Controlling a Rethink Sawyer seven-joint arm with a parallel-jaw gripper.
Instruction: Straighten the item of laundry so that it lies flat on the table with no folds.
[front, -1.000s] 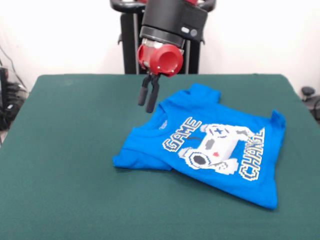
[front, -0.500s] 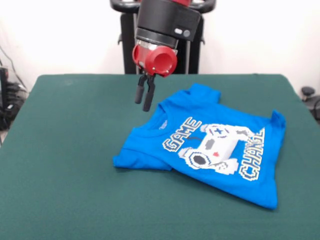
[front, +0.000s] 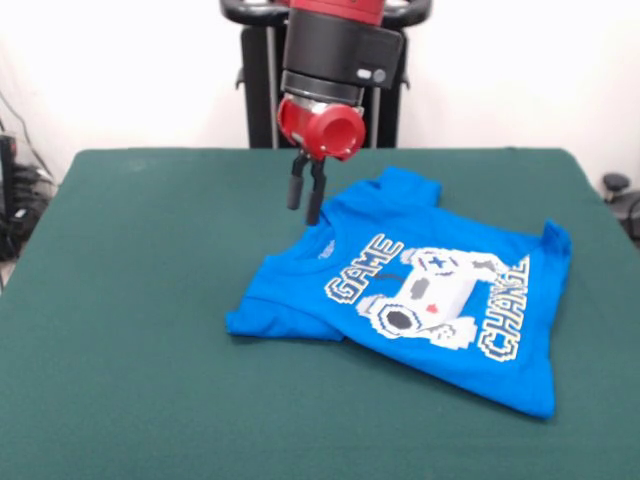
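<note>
**Shirt's rumpled, my pincer's got nothing in it**

Shirt (front: 420, 290) sits right of the table's (front: 130, 330) middle in the front view, print side up, GAME and the controller showing. Left sleeve looks folded under along the left edge, and the right edge is bunched up a bit. My pincer (front: 306, 200) hangs just past the collar end, fingers (front: 295, 185) pointing down with a gap between them, wide open, gripping nothing. Can't tell if the tips touch the cloth.
</note>
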